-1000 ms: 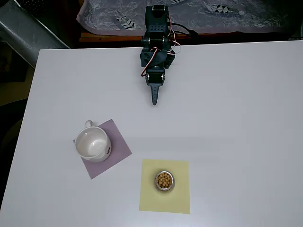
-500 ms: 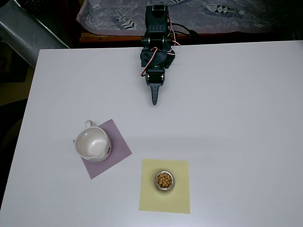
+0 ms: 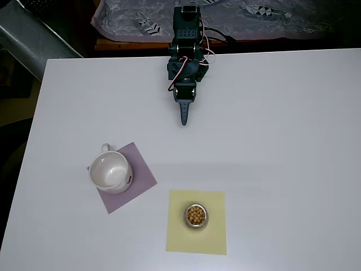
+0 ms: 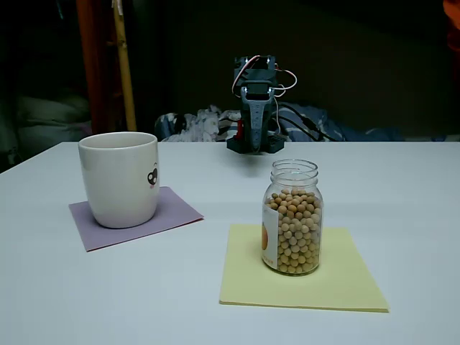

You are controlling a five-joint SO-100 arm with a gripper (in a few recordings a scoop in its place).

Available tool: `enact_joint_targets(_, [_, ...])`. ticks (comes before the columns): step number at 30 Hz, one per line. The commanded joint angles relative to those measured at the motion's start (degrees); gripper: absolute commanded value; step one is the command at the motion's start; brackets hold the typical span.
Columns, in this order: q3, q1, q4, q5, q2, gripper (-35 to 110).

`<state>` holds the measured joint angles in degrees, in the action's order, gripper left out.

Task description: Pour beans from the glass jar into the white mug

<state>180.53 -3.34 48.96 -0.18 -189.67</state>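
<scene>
Jar first: the small clear glass jar [image 4: 292, 217] with a white, orange-marked label stands upright and lidless on a pale yellow square paper mat [image 4: 302, 269], close to the tabletop's near edge in the fixed view. It is filled most of the way up with small round tan-yellow beans [image 3: 195, 215], which show from above as a tight cluster inside the rim. Nothing touches it.

Next back and toward the left edge, the round glossy white ceramic mug [image 4: 119, 178] sits upright on a lilac square paper mat [image 3: 137, 179]. A small dark mark shows on its side, its loop handle points toward the far edge in the overhead view, and its inside looks empty. Mug and jar are well apart, with bare white tabletop [image 3: 282, 141] between them.

Farthest, at the middle of the far edge, the dark arm is folded over its base. Its pincer [image 3: 184, 116] points toward the jar, fingers together in a narrow point, holding nothing.

Change over the last second: none. Arm, jar, mug and both mats sit exactly as before. So, as a judgement, the task has not started: no reach, no grasp, no beans moved. The next move calls for spreading the fingers and reaching across the tabletop to the jar.
</scene>
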Motion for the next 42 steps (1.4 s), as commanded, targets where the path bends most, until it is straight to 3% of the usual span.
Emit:
enact_joint_targets(1, [0.5,-0.7,0.6,1.0,-2.2,0])
enact_joint_targets(9, [0.5,0.1,0.6,0.4,-2.2,1])
enact_joint_targets(14, [-0.7,-1.3,0.4,-8.8,-2.2,27])
enact_joint_targets(18, [-7.5,-3.5,-0.7,-18.2,-1.5,36])
enact_joint_targets(21, [-17.1,-6.2,-6.6,-27.2,12.1,45])
enact_joint_targets(25, [-39.9,-9.0,-7.5,-41.5,42.2,76])
enact_joint_targets(28, [-52.2,-9.4,-8.8,-50.8,55.7,82])
enact_joint_targets(36, [-49.2,-7.1,-34.5,-67.6,67.3,67])
enact_joint_targets(42, [-39.6,-6.9,-70.0,-83.2,84.6,69])
